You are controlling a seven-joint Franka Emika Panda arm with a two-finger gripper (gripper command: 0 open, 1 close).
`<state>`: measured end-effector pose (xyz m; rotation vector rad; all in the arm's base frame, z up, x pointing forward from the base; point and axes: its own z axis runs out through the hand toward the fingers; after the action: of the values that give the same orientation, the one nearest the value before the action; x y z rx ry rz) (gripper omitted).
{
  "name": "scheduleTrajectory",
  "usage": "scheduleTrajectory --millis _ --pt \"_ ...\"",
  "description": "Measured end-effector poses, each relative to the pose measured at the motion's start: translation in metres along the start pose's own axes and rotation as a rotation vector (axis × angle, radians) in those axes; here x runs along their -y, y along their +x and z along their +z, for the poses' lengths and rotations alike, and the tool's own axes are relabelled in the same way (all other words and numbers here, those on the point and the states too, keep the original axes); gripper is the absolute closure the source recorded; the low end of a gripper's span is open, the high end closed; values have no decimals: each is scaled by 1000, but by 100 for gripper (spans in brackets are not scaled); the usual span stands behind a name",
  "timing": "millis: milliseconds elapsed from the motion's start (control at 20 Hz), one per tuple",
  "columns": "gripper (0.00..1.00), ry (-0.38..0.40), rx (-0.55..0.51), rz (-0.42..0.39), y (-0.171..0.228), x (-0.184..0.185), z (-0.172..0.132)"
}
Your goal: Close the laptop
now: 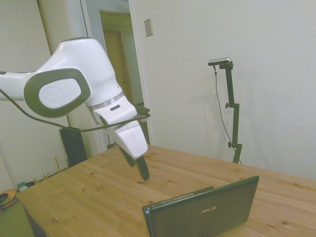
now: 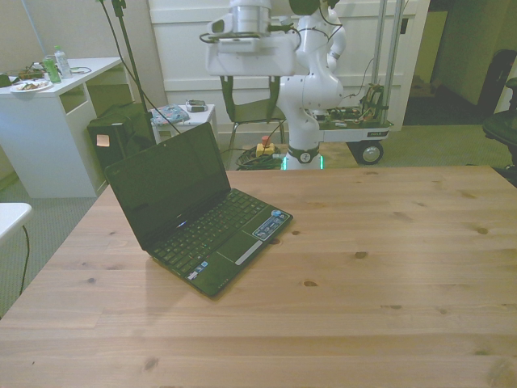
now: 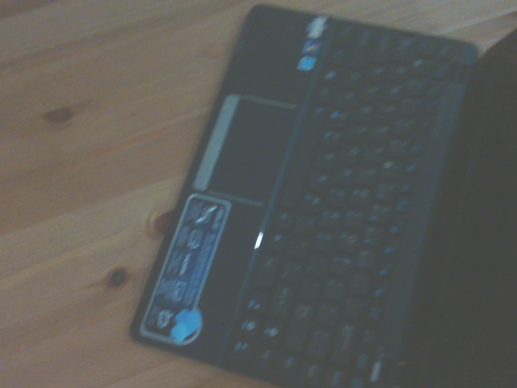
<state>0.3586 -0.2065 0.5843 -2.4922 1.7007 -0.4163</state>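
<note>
The laptop (image 2: 212, 234) stands open on the wooden table, toward the front view's left, its dark screen upright and tilted slightly back. The side view shows the back of the lid (image 1: 205, 212) with a silver ASUS logo. The wrist view gives a blurred look down on the laptop (image 3: 339, 210), with its keyboard, touchpad and a blue sticker. My gripper (image 2: 252, 99) hangs open in the air, well above the table and clear of the laptop. In the side view the gripper (image 1: 138, 171) is above the table, left of the lid, with nothing between its fingers.
The table (image 2: 388, 267) stretches wide to the front view's right. Off the table, a white desk (image 2: 56, 121) with cans and a plate stands at the left. A black case (image 2: 117, 133) sits beside it, and a wheeled cart (image 2: 359, 129) stands behind.
</note>
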Motion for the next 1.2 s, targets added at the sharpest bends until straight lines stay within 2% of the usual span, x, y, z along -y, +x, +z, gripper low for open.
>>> scheduleTrajectory --millis 250,500,700,1200 --pt "0 16 -23 70 46 -35 -42" --pt "0 22 -37 165 87 -104 -61" --pt "0 6 -37 236 114 -150 -57" --pt "0 -85 45 336 174 -193 -33"
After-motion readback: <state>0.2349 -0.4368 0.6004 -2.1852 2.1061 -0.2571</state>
